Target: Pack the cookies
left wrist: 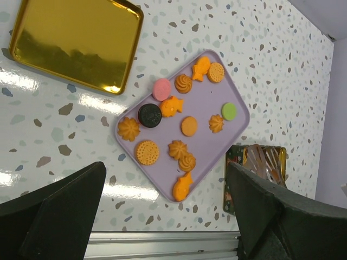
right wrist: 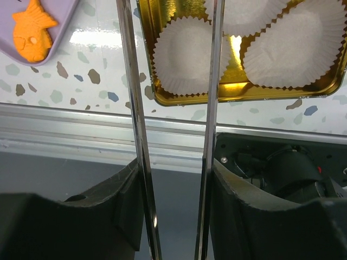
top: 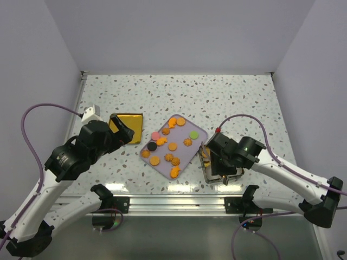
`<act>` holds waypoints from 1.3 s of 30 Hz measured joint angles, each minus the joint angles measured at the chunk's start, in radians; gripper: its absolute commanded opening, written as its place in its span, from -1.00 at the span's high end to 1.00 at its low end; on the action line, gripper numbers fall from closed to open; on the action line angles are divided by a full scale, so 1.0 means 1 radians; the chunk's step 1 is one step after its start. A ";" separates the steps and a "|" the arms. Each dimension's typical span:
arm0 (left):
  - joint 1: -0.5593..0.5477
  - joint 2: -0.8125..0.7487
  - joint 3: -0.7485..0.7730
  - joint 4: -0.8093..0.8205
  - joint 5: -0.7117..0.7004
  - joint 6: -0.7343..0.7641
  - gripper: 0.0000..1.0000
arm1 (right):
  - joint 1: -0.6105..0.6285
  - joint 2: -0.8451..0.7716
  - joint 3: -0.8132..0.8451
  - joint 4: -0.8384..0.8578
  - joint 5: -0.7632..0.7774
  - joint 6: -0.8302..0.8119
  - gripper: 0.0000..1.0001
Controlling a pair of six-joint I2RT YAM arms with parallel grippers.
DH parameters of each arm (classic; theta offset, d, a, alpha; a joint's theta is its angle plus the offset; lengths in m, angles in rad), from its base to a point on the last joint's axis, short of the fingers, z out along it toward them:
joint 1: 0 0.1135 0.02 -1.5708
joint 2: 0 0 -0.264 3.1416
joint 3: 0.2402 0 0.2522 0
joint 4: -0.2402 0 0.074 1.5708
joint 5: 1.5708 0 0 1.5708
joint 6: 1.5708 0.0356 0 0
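Cookies (left wrist: 179, 127) lie ahead of the left gripper (left wrist: 162, 211) (seemingly open).

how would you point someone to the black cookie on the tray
Find the lilac tray in the middle of the table. Go to the side nearest the empty gold lid; the black cookie sits there, just below the pink cookie. It is the only dark one, the rest being orange, pink or green.

Cookies (left wrist: 182, 127) lie scattered on a lilac tray (left wrist: 238, 127) at frame centre. A gold lid (left wrist: 76, 40) occupies the upper left.
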 measured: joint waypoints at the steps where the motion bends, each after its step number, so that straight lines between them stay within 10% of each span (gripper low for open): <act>1: 0.000 0.000 0.000 -0.001 -0.001 0.000 -1.00 | 0.000 0.001 0.000 -0.001 0.002 -0.002 0.05; 39: 0.000 -0.005 0.000 -0.001 -0.055 0.037 -1.00 | 0.005 0.373 0.338 0.094 -0.124 -0.125 0.10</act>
